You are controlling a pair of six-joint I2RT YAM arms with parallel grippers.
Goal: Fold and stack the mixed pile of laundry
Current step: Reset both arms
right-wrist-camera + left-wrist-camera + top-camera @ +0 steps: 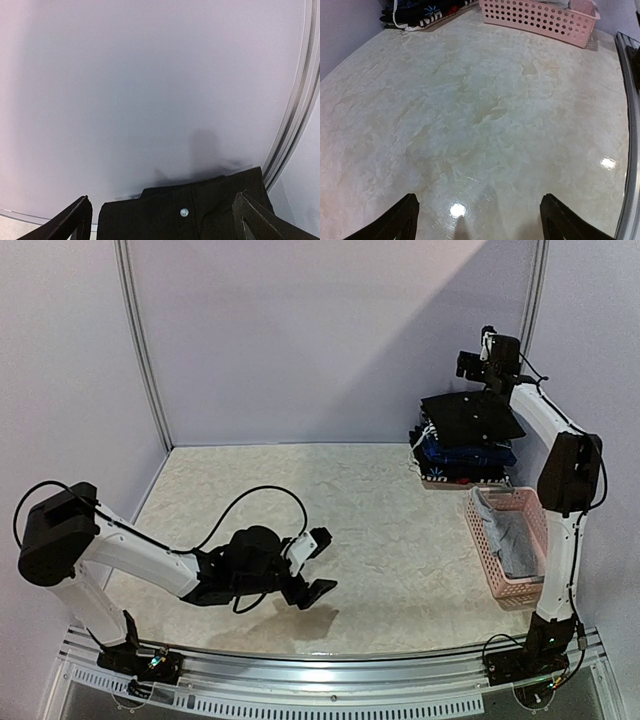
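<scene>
Hovering low over the near part of the cream, marble-patterned table (300,490), the left gripper (322,566) is holding its 2 black fingers spread wide, and its wrist camera is showing only glossy tabletop between them. Farther back and to the right, the pink plastic lattice basket (483,555) is standing beside the right arm, its long side running away from the arm bases. A crumpled grey garment (518,540) is lying inside it. Just beyond the basket's far end, in the far right corner, the stack of folded garments (465,452) is sitting on the table close to the wall. A black-and-white striped garment (434,18) is showing low in this stack, blue pieces are lying in the middle, and a large plain black garment (470,415) is resting on top, overhanging the layers beneath. The right arm is reaching high, and the right gripper (478,362) is hanging over the far edge of the stack with its jaws spread wide. Its wrist camera is looking mostly at the wall, with the black garment's collar low in view, where a small white button (184,212) is sitting between the 2 fingers; whether the fingers are touching the cloth cannot be told. Behind everything, the plain lilac wall (330,340) is closing off the scene.
</scene>
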